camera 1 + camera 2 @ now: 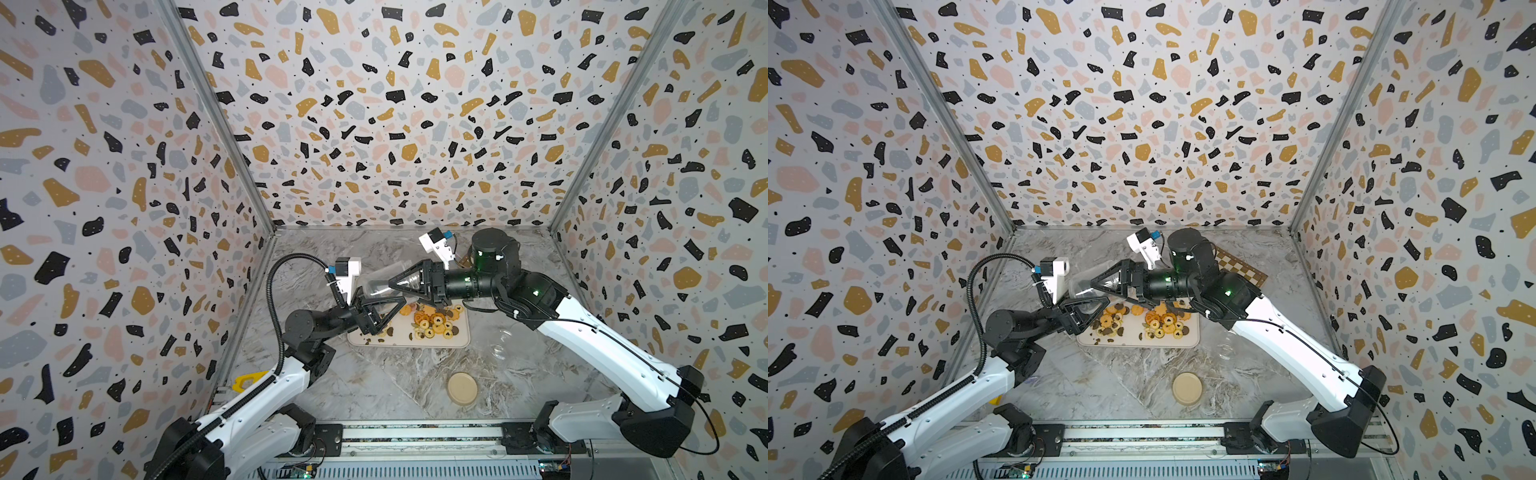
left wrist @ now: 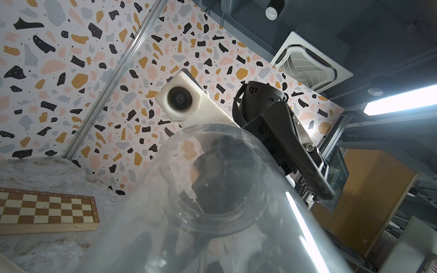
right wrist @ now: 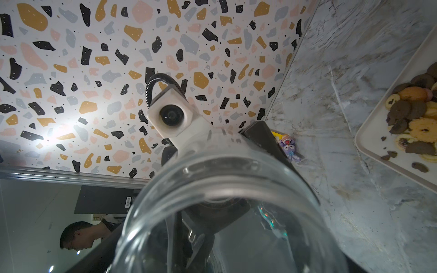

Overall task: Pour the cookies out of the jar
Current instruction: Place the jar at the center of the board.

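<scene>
Clear jar [image 1: 384,282], seemingly empty, lying sideways above the tray's [image 1: 461,340] far edge, right claw [image 1: 405,284] open at its base, left claw [image 1: 380,309] clamping its mouth end, cookies [image 1: 434,322] lying heaped on the tray below.

Up close, the clear jar [image 2: 212,201] fills the lower half of the left wrist view — its round end faces the lens, with dark shapes blurred through the plastic. Above it sits a white camera block [image 2: 181,99] on the other arm, and beside that a black gripper finger [image 2: 295,151] lies along the jar's side. Off to the edge, a chessboard [image 2: 47,210] rests flat on the marble table [image 2: 47,170] — speckled walls behind.
</scene>
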Robot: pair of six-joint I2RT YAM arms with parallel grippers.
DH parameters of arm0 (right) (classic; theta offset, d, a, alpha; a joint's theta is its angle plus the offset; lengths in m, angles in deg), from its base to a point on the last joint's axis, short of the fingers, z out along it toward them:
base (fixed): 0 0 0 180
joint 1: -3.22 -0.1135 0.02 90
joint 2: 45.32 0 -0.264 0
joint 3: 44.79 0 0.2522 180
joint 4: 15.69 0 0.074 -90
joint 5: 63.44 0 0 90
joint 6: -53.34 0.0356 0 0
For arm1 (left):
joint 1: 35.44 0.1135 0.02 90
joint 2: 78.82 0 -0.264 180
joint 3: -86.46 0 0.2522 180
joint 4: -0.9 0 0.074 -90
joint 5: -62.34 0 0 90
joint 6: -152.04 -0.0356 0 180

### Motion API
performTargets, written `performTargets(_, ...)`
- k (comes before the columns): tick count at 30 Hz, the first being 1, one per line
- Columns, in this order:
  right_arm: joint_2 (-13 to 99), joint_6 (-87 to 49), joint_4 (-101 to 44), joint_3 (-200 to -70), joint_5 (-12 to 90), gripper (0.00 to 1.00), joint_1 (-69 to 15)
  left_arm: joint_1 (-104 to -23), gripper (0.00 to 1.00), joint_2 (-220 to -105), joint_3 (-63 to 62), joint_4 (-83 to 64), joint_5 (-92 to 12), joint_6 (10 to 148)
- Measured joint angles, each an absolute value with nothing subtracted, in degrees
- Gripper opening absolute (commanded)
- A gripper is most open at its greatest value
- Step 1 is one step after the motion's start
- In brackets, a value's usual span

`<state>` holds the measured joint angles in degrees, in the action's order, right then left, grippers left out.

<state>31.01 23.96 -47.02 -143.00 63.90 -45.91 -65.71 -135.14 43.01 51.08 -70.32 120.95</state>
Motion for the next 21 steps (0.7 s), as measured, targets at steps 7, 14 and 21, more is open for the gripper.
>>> performTargets(7,32.7,26.4,-47.0,-143.6,63.0,1.0,-46.3,-67.8,0.0,-133.6,43.0,45.3,-69.0,114.9)
performTargets(14,33.9,27.3,-47.8,-144.9,61.3,0.85,-48.0,-68.1,0.0,-130.9,43.0,41.4,-68.1,109.1)
performTargets(21,33.7,27.1,-47.9,-144.9,61.5,0.47,-48.4,-68.3,0.0,-130.3,43.0,40.0,-68.3,107.4)
